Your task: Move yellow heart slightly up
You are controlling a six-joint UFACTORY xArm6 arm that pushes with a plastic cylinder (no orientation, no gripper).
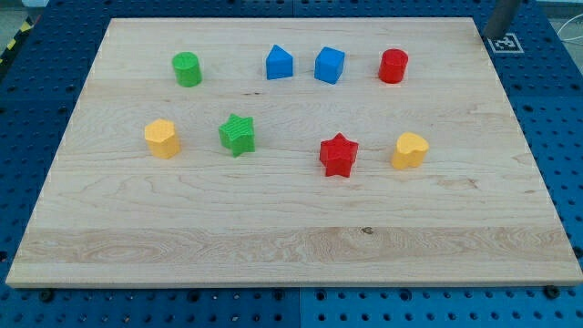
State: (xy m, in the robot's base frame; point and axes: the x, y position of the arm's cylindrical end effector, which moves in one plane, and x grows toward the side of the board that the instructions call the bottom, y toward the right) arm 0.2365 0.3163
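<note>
On the tabletop (291,237), from the view's left: a yellow hexagon block (162,138), green cylinder (187,69), green star (238,135), blue house-shaped block (280,63), blue cube (330,65), red star (339,155), red cylinder (393,66), then the yellow heart (410,150), just right of the red star. A dark rod (501,16) stands at the top right corner, off the board; my tip is not clearly visible, and the rod is my gripper.

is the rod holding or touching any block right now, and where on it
Nothing is held. My tip is off the board at the view's top right, apart from every block; the yellow heart sits untouched beside the red star.
</note>
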